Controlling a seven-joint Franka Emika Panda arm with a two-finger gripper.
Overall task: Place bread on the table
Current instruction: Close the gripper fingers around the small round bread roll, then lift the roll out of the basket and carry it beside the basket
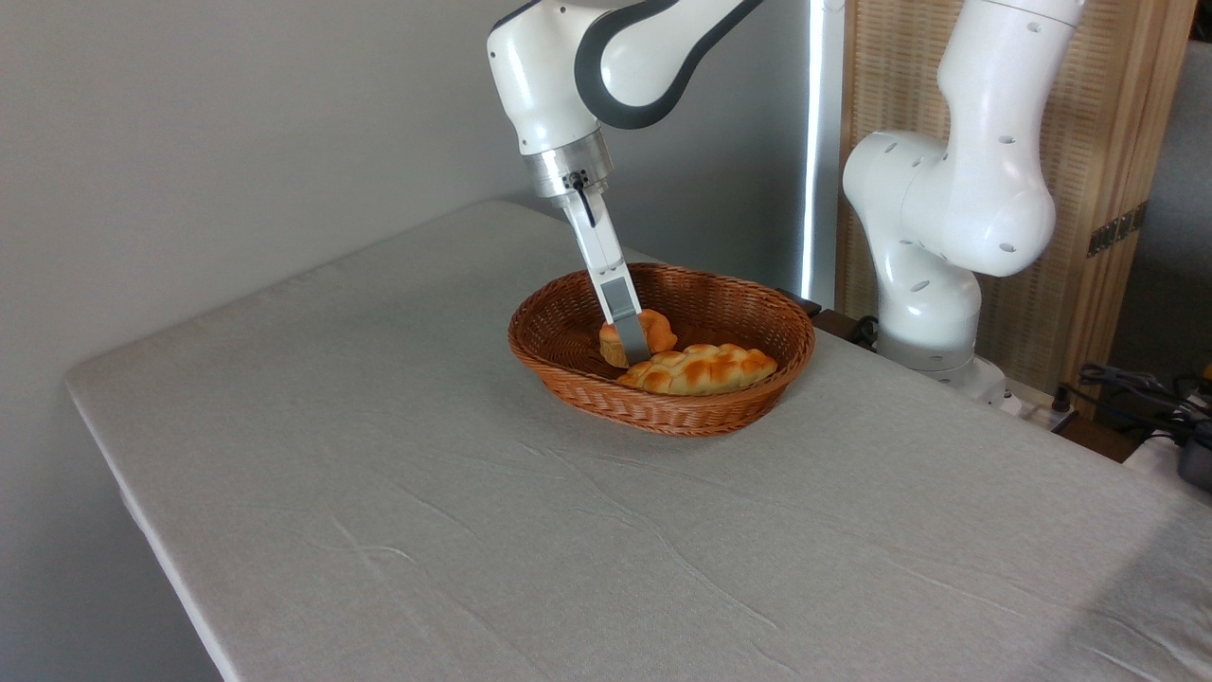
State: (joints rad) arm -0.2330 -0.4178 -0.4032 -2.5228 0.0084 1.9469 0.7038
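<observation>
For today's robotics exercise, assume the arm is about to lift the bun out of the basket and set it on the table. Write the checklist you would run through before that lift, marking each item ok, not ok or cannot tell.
1. Gripper down at the bun, not the loaf: ok.
2. Fingers shut on the bun: cannot tell; only one finger shows, in front of it.
3. Bun still inside the basket: ok.
4. Loaf apart from the bun, so it will not be dragged: cannot tell; they lie close.
5. Free cloth on the table to set it down: ok.
6. Path over the rim free: ok.
</observation>
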